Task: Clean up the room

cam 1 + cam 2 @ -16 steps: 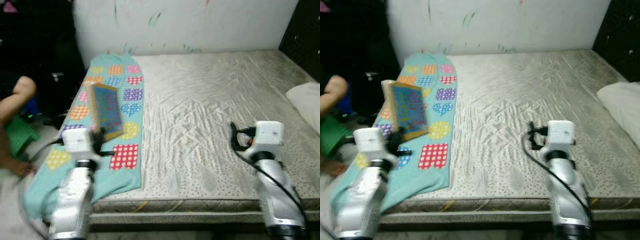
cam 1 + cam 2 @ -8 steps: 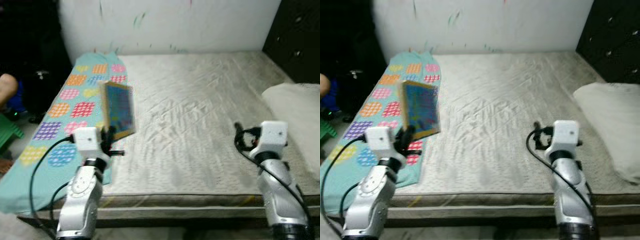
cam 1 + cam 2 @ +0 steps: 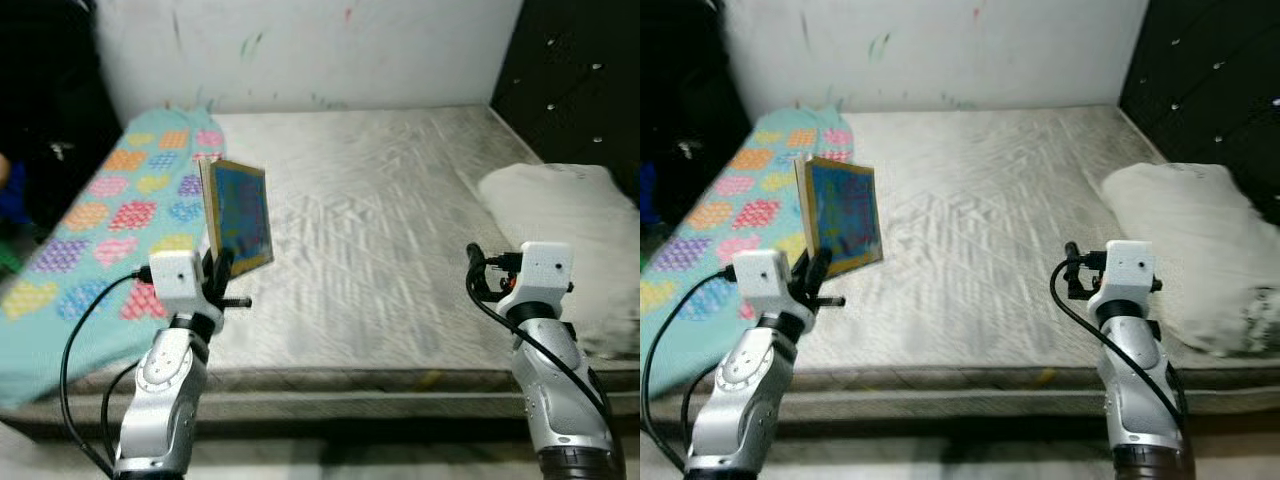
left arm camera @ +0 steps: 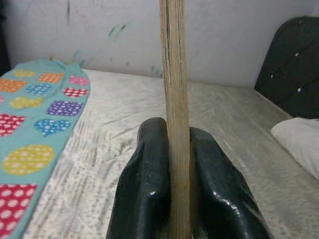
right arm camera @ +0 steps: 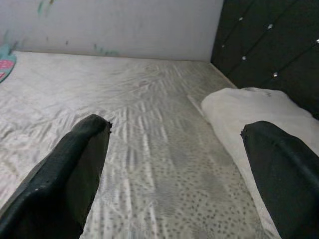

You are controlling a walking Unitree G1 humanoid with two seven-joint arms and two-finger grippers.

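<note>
At the near edge of a bare mattress (image 3: 380, 230), a thin blue-covered book (image 3: 240, 220) held upright, pinched at its lower edge between the closed jaws of the left gripper (image 4: 172, 164) and raised clear of the quilted surface. Seen edge-on from the left wrist, pages standing straight between the two black fingers (image 4: 147, 184). Right gripper (image 5: 174, 164) hovering over the mattress with jaws spread wide, carrying nothing.

To carry this well: firm pinch kept low on the book, cover kept vertical so the pages do not fan or slide, arm moved slowly, since so tall a sheet on so small a hold could likely swing or slip.

Open room across the middle of the mattress, between the two arms and back toward the white wall (image 3: 330, 50). Turquoise blanket with coloured hearts (image 3: 90, 230) draped along the left side and over the edge; white pillow (image 3: 1185, 240) on the right, near the dark padded headboard (image 3: 1210, 90). Mattress front edge just below both grippers, so any set-down better made further in.
</note>
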